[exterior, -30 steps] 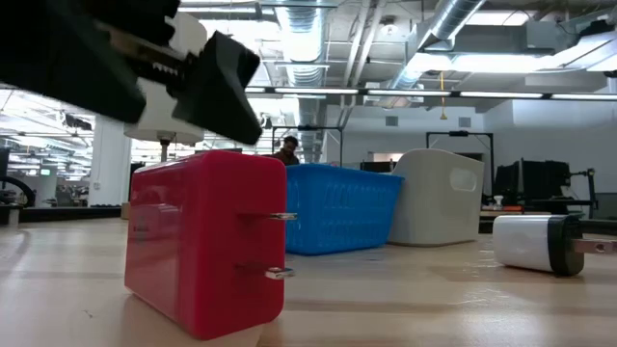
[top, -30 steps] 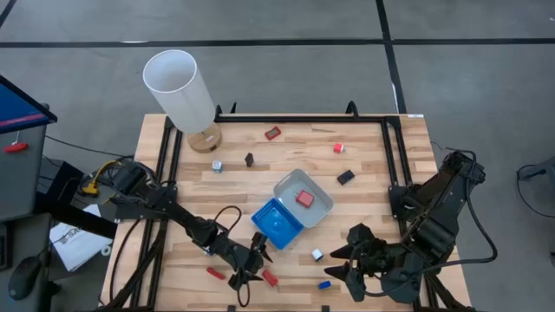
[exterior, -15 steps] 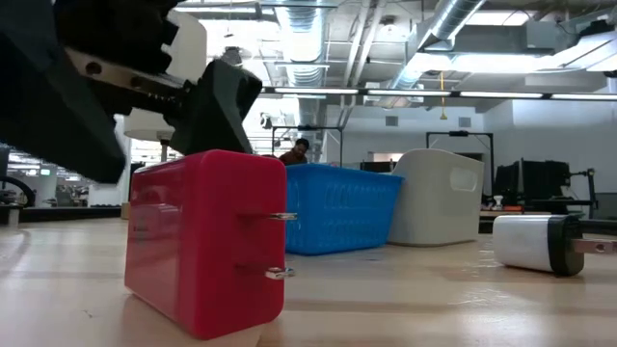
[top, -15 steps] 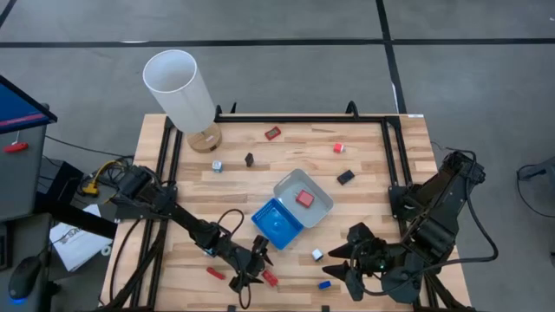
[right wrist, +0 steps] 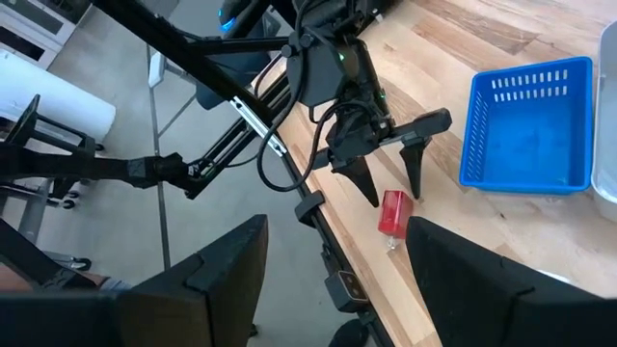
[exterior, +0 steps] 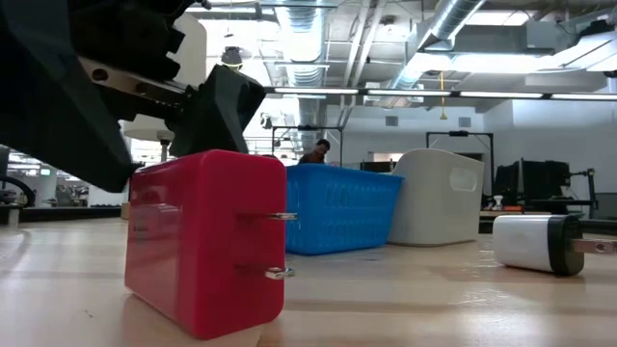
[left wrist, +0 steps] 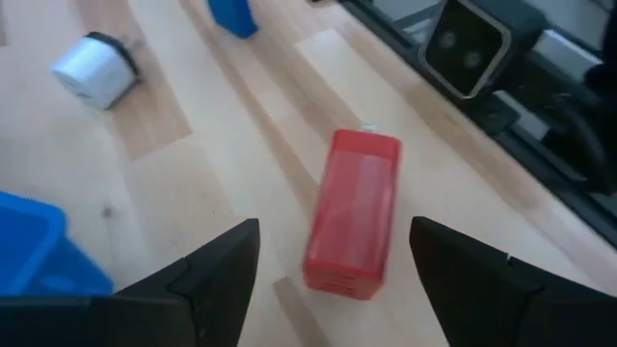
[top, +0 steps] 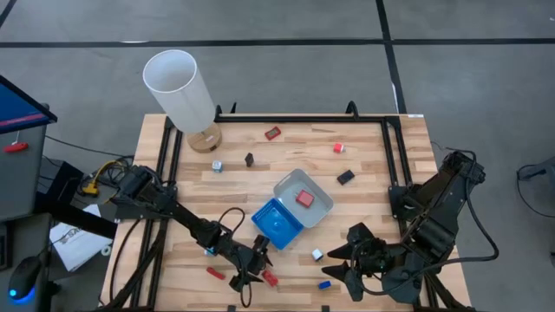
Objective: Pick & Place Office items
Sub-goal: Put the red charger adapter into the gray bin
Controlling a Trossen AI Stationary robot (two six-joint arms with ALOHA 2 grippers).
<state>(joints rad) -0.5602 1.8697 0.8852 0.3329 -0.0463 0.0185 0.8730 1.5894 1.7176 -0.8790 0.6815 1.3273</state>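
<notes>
High view: slatted wood counter [top: 364, 156], task mostly undone, only one red block [top: 304, 198] sits in the clear-grey tray [top: 323, 208]; the blue mesh tray [top: 277, 222] looks empty. Remaining office items lie scattered on the wood: red, black, blue, white bits, hard glossy plastic, blocky. Left end effector [top: 255, 269] hangs just over a red plug-shaped block [left wrist: 353, 214] near the front edge, fingers apart either side, not touching. Right end effector [top: 340, 263] waits open near the white piece [top: 317, 255].

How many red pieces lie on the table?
5 red pieces: one in the clear-grey tray, two toward the far edge, two near the left gripper; arms may hide more.
</notes>
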